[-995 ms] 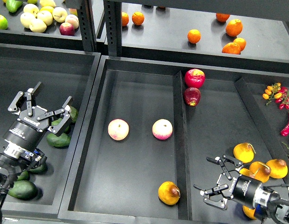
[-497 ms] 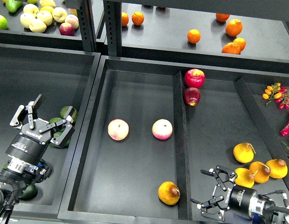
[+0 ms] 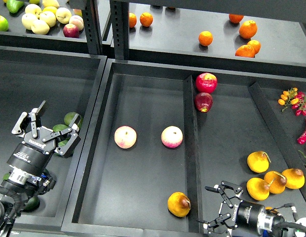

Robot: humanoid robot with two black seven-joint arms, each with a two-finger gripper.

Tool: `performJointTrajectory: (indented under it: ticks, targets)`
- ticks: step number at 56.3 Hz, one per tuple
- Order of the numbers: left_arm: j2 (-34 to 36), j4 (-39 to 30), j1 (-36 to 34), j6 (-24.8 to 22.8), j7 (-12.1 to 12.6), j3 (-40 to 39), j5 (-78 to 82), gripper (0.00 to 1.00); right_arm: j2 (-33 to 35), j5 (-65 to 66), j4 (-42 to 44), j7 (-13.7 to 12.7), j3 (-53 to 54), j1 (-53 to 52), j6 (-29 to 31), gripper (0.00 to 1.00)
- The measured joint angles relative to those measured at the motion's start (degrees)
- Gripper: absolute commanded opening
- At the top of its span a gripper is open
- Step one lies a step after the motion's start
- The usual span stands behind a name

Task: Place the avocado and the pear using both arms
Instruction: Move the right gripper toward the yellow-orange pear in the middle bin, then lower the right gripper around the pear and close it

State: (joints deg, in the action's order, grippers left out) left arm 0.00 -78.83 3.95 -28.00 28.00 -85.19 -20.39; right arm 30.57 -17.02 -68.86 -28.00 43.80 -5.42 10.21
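My left gripper (image 3: 46,129) is open and empty over the left bin, just above a cluster of dark green avocados (image 3: 69,119) that it partly hides. Another avocado (image 3: 29,203) lies by my left arm near the front. An orange-yellow pear with a reddish-brown blotch (image 3: 178,204) lies in the front right corner of the middle tray (image 3: 143,98). My right gripper (image 3: 215,207) is open and empty at the front of the right bin, just right of the divider from that pear.
Several more yellow pears (image 3: 258,161) lie in the right bin. Two pale pink-yellow fruits (image 3: 125,137) sit in the middle tray. Two red apples (image 3: 206,82) lie at the back of the right bin. Oranges (image 3: 205,38) and apples (image 3: 39,19) are on the back shelf, and chillies (image 3: 305,131) are at the far right.
My left gripper has come down and back toward the front over the avocados. My right gripper has drawn back toward the front edge and to the left. Both stay open.
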Motion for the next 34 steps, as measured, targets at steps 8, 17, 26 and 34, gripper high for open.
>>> performJointTrajectory:
  ticks: [8, 17, 26, 34]
  targets:
    - [0.0, -0.01, 0.0, 0.0, 0.0, 0.03, 0.0, 0.99, -0.6, 0.03, 2.8, 0.0, -3.67, -4.08, -0.01, 1.0]
    - [0.0, -0.02, 0.01, 0.0, 0.0, 0.08, 0.0, 0.99, -0.81, 0.11, 4.27, 0.0, -7.74, -7.57, -0.02, 1.0]
    - [0.0, -0.02, 0.04, 0.0, 0.0, 0.11, 0.0, 0.99, -1.0, -0.44, 4.43, 0.0, -9.58, -8.17, -0.1, 1.0]
    - [0.0, -0.02, 0.11, 0.0, 0.0, 0.13, 0.0, 0.99, -1.03, -0.49, 4.43, 0.0, -10.61, -8.21, -0.17, 1.0]
